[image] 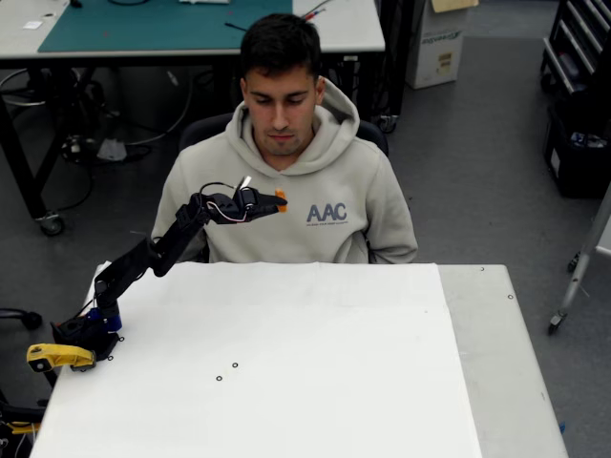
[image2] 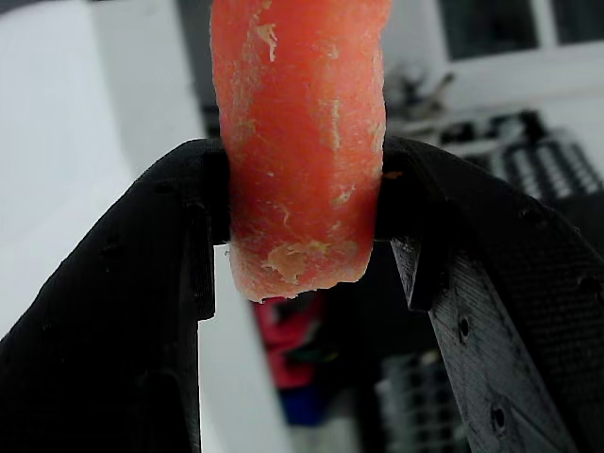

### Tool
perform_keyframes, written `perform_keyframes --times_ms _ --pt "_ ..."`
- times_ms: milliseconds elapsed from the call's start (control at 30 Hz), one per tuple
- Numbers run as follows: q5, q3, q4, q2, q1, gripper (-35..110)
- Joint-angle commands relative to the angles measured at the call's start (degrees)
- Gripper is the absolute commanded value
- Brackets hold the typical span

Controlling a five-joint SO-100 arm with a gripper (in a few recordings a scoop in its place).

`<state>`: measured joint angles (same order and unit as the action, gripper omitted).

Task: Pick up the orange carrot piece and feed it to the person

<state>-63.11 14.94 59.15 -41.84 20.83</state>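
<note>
Gripper (image: 278, 200) raised at chest of person (image: 315, 191), jaws clamped on carrot piece (image2: 297, 142) (upright), pointing 3 o'clock overhead.

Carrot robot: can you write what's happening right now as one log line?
phase: feeding | gripper: shut on carrot piece | arm: raised off table | carrot: at chest of person, below chin | status: not at mouth yet
</note>
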Motion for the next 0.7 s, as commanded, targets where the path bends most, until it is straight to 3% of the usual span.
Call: perform_keyframes --times_ms 0,300,667 --pt "-2.2 3.43 -12.92 -2.9 0.26 -3" --pt "-12.39 2.9 -31.73 -0.09 -3.08 -3" --pt "-17.93 2.9 -38.06 4.48 -6.24 -3"
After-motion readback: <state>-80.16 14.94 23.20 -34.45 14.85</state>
